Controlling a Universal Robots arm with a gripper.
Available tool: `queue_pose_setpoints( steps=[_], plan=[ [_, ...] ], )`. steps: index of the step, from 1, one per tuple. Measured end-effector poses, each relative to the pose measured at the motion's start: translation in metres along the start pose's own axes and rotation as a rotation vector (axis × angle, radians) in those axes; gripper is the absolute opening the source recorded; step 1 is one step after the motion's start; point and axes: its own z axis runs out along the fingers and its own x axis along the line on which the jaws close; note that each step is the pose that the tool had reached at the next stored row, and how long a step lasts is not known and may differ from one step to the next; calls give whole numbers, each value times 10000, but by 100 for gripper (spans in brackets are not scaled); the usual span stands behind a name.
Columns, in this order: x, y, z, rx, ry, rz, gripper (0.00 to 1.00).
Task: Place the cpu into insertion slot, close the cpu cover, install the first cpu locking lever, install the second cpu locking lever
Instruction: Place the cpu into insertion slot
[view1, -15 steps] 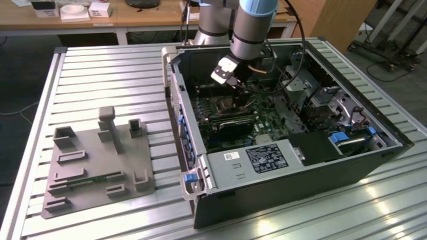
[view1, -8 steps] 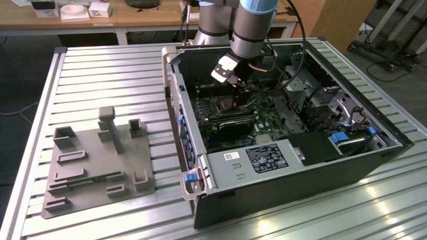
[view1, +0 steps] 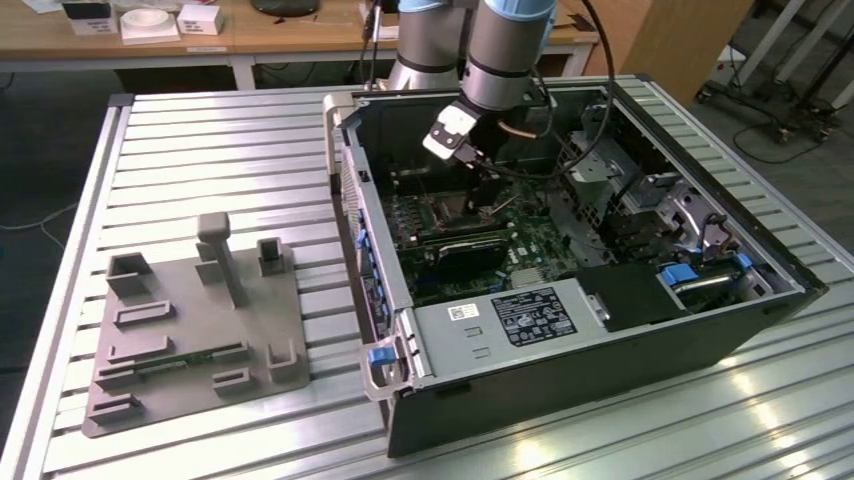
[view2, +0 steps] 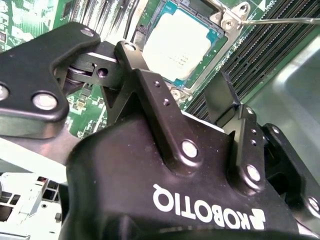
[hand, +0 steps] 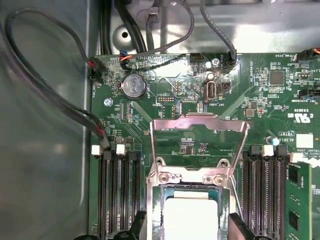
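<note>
From my station I saw the arm (view1: 505, 50) reaching down into the open computer case (view1: 574, 395), which lay on its side on the slatted metal table (view1: 200, 150). The end effector (view2: 173, 65) hung directly above the socket (view2: 226, 24). Its two black fingers (view2: 150, 95) were spread apart with nothing between them, and they touched nothing that I could make out.

The chip (hand: 190, 220) lay flat inside the socket, silver top up, framed by the socket's metal rim. In both wrist views it sat between the two fingertips (below them, not gripped). The cover (hand: 200, 120) stood raised along one edge of the socket, hinged open. The green circuit board (hand: 165, 75) beyond the socket showed through the cover's square opening.

One thin lever (view2: 280, 21) stuck out from a corner of the socket and ran across the memory slots (hand: 117, 195) just beside it. Rows of those long black slots flanked the socket on two opposite sides. A coin battery (hand: 134, 86) sat on the board past the raised cover, well away from the socket, near a bundle of dark cables (hand: 50, 100).

A grey tray (view1: 200, 320) with upright blocks rested on the table well apart from the socket. It was outside the case, toward the exterior view's left.
</note>
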Motion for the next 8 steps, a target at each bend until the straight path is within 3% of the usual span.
queue_pose_setpoints(
  steps=[8],
  plan=[
    [1, -1, -83, 8, -1, -1, 73]
  ],
)
